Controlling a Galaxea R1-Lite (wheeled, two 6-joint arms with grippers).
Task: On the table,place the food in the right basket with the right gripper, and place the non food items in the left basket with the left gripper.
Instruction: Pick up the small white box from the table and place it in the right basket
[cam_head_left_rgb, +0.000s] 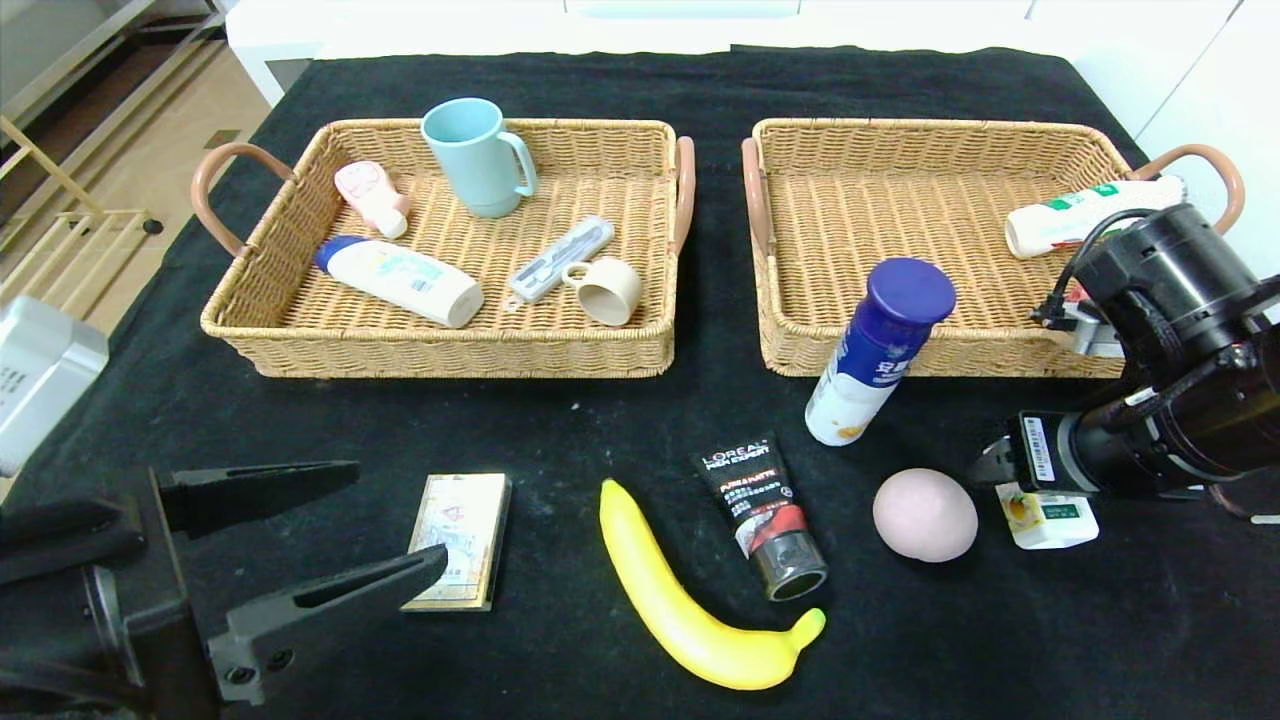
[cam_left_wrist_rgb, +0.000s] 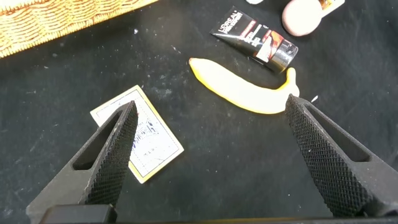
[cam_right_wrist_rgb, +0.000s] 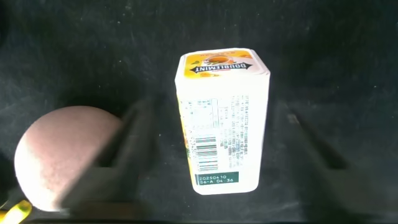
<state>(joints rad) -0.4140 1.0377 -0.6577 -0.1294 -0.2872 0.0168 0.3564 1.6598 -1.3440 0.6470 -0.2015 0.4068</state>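
My left gripper (cam_head_left_rgb: 400, 515) is open and empty, raised at the front left, next to a flat yellow-edged card box (cam_head_left_rgb: 462, 540); in the left wrist view (cam_left_wrist_rgb: 211, 104) the box (cam_left_wrist_rgb: 140, 134) lies by one finger. A banana (cam_head_left_rgb: 690, 600), a black L'Oreal tube (cam_head_left_rgb: 760, 510) and a pink egg-shaped ball (cam_head_left_rgb: 925, 515) lie on the black cloth. My right gripper (cam_head_left_rgb: 1000, 480) is open, its fingers on either side of a white Doublemint gum box (cam_right_wrist_rgb: 224, 118), not touching it. A blue-capped bottle (cam_head_left_rgb: 880, 350) stands in front of the right basket (cam_head_left_rgb: 930, 125).
The left basket (cam_head_left_rgb: 590, 125) holds a teal mug (cam_head_left_rgb: 478, 155), a white bottle (cam_head_left_rgb: 400, 280), a pink item, a grey case and a beige cup (cam_head_left_rgb: 605, 288). A white tube (cam_head_left_rgb: 1085, 215) rests on the right basket's far right side. The table's left edge is near.
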